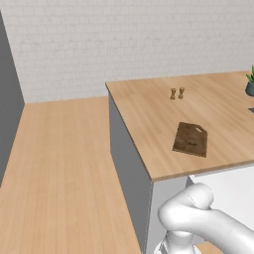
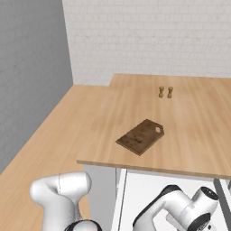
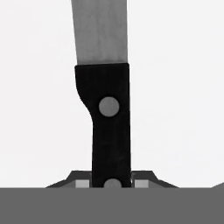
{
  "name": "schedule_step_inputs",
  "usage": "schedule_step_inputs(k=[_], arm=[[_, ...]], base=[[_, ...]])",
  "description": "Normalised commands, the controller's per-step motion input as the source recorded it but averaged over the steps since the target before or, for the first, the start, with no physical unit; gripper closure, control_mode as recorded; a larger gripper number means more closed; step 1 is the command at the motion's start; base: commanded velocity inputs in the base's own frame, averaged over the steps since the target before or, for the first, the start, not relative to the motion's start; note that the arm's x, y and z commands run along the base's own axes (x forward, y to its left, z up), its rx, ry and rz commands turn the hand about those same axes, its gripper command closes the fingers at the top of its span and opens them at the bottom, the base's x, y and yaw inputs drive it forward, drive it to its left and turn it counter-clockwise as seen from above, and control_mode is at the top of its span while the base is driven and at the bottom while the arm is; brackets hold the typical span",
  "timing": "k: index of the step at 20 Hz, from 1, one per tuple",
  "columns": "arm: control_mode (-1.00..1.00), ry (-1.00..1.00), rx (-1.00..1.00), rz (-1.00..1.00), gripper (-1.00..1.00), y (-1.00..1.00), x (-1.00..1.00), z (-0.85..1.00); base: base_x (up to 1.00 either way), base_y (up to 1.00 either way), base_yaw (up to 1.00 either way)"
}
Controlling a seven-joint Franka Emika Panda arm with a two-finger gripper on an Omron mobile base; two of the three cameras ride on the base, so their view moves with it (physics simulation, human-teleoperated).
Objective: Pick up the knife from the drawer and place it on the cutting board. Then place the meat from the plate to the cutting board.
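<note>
Knife [image 3: 107,105] handle near, blade away.

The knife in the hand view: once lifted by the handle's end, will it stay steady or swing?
The knife looks rigid, so no flopping. The hand is shut near the handle's butt, with the long blade far beyond, so it may droop or pivot. The smooth handle could slip slightly.

Two small shakers [image 1: 177,93], potted plant [image 1: 250,83]

Arm [image 2: 180,210] bent low, reaching down. Gripper [image 3: 112,183] closed on knife [image 3: 109,113] handle, a finger each side.
</note>
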Motion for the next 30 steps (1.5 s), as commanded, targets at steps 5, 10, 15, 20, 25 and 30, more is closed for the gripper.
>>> schedule_step_inputs(k=[5, 10, 15, 20, 25, 30], arm=[[-1.00, -0.18, 0.10, 0.00, 1.00, -0.01, -0.25, 0.94], [-1.00, -0.17, 0.09, 0.00, 1.00, -0.06, -0.14, 0.86], [-1.00, -0.10, 0.07, 0.00, 1.00, 0.00, -0.01, 0.85], [-1.00, -0.05, 0.04, 0.02, 1.00, 0.00, 0.42, 0.86], [-1.00, -0.01, 0.01, 0.04, 1.00, 0.01, 0.76, 0.87], [-1.00, 0.01, 0.00, 0.03, 1.00, 0.21, 0.79, 0.82]], base=[[0.00, 0.00, 0.00], [0.00, 0.00, 0.00], [0.00, 0.00, 0.00], [0.00, 0.00, 0.00], [0.00, 0.00, 0.00], [0.00, 0.00, 0.00]])
